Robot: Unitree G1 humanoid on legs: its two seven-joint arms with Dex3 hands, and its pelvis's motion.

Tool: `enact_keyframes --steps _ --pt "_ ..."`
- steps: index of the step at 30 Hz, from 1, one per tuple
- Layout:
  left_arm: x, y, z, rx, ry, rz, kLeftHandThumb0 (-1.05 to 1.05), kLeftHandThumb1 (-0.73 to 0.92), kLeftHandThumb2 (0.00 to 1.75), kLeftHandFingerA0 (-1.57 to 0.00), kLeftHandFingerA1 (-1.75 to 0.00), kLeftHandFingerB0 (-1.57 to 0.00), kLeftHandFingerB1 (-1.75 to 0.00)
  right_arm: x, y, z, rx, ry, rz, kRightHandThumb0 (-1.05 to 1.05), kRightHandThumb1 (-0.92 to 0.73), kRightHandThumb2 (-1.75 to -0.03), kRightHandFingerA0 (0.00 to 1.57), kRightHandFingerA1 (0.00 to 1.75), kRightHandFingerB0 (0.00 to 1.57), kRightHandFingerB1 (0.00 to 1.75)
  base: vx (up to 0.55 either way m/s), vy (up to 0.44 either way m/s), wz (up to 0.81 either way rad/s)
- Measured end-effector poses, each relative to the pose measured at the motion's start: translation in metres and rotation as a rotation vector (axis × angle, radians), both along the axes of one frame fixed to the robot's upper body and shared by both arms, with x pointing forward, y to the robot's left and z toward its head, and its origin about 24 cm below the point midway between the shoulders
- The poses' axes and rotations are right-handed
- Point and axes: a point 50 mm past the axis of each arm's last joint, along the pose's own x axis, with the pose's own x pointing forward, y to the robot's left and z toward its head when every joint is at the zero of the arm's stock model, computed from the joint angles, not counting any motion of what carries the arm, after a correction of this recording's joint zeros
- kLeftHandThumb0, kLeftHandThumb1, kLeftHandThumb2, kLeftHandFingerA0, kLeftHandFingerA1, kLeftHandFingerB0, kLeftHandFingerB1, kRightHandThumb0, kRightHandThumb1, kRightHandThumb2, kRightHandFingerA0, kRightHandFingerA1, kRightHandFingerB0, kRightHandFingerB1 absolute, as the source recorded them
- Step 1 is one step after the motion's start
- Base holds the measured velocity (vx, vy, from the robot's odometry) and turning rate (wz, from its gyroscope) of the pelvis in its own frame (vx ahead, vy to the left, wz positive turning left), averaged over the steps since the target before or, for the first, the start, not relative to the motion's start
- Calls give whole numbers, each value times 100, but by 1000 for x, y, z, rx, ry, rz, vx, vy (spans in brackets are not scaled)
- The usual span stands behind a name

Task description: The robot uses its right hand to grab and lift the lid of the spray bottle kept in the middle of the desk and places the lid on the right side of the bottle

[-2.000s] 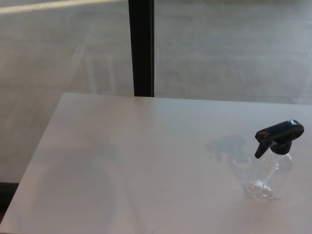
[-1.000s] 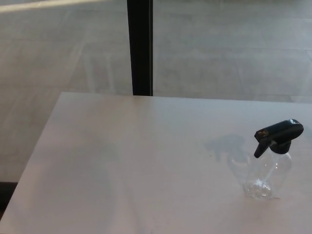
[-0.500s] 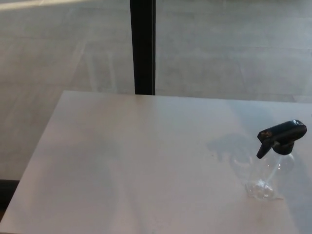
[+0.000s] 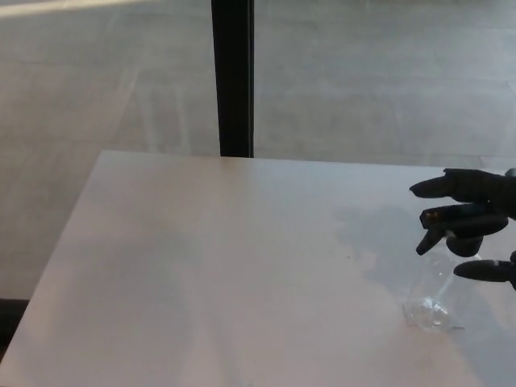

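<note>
Right hand (image 4: pixel 476 218) enters from the 3 o'clock edge, fingers (image 4: pixel 451 187) spread apart, holding nothing. One finger reaches out above the black lid (image 4: pixel 451 219), another sits below it near the bottle's shoulder; hand is just beside or maybe touching the lid, hard to say from this angle. Lid is on the spray bottle (image 4: pixel 435 294), trigger nose pointing toward 8 o'clock. The bottle is clear and stands upright on the desk (image 4: pixel 226 274), toward the 4 o'clock part of the view, near the desk's right side. Faint grey shadow on the desk surface at about 10 o'clock from the bottle. Black vertical post (image 4: pixel 232 76) stands behind the desk at 12 o'clock, with grey floor beyond. Left hand not visible.
</note>
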Motion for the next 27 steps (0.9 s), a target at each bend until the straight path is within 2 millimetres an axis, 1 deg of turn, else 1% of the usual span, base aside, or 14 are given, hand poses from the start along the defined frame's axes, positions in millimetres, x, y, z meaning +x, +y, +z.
enact_keyframes --steps 2,7,8,9,11,12,14,15,16,18,19,20,21,27 --pt "0 0 0 0 2 -1 -83 84 65 -56 -52 -39 -40 1 2 1 -36 -11 8 -61 -64 -59 18 43 24 29 0 0 0" --pt "-1 0 0 0 5 -2 -82 86 66 -53 -53 -37 -40 3 6 2 -105 -49 15 -61 -62 -59 25 46 30 30 0 0 0" --pt "-2 0 0 0 7 -3 -79 67 107 -47 -61 -29 -51 3 7 2 -122 -61 17 -59 -61 -59 27 47 31 31 0 0 0" --pt "-2 0 -1 0 8 -3 -79 67 107 -47 -61 -29 -51 4 8 2 -136 -72 18 -59 -61 -59 27 47 31 31 0 0 0" --pt "-2 0 -1 0 11 -4 -81 86 65 -54 -53 -38 -40 4 9 2 -161 -93 21 -53 -64 -59 47 52 38 34 0 0 0" --pt "-3 0 -1 0 11 -4 -80 86 66 -55 -53 -38 -39 4 9 2 -174 -104 21 -55 -50 -87 56 70 36 50 0 0 0" --pt "-2 0 -1 0 12 -5 -80 86 66 -57 -52 -38 -39 5 11 2 -196 -126 22 -58 -53 -91 78 88 39 53 0 0 0" --pt "-3 0 -1 0 12 -5 -79 87 66 -55 -53 -38 -39 5 11 2 -209 -136 22 -48 -66 -61 83 109 48 39 0 0 0" --pt "-3 0 -1 0 12 -5 -79 87 66 -55 -53 -38 -39 5 12 2 -219 -147 21 -48 -66 -61 83 109 48 39 0 0 0" --pt "-2 0 -1 0 12 -6 -80 86 65 -54 -51 -38 -39 5 13 2 -241 -176 24 -30 -67 -65 95 170 66 47 0 0 0" --pt "-2 0 -1 0 12 -7 -80 86 66 -53 -50 -38 -39 5 14 2 -250 -193 26 -29 -66 -62 94 175 80 51 0 0 0" --pt "-2 0 -1 0 13 -7 -78 68 106 -49 -62 -33 -53 5 14 2 -258 -208 26 -30 -66 -64 97 174 86 55 0 0 0" --pt "-2 0 -1 0 13 -8 -82 85 66 -54 -50 -38 -39 5 15 2 -267 -222 26 -30 -62 -62 91 170 91 58 0 0 0" --pt "-3 -1 -1 0 17 -9 -83 86 66 -58 -51 -40 -39 5 20 -1 -322 -299 50 -37 -60 -58 91 163 93 59 0 0 0"
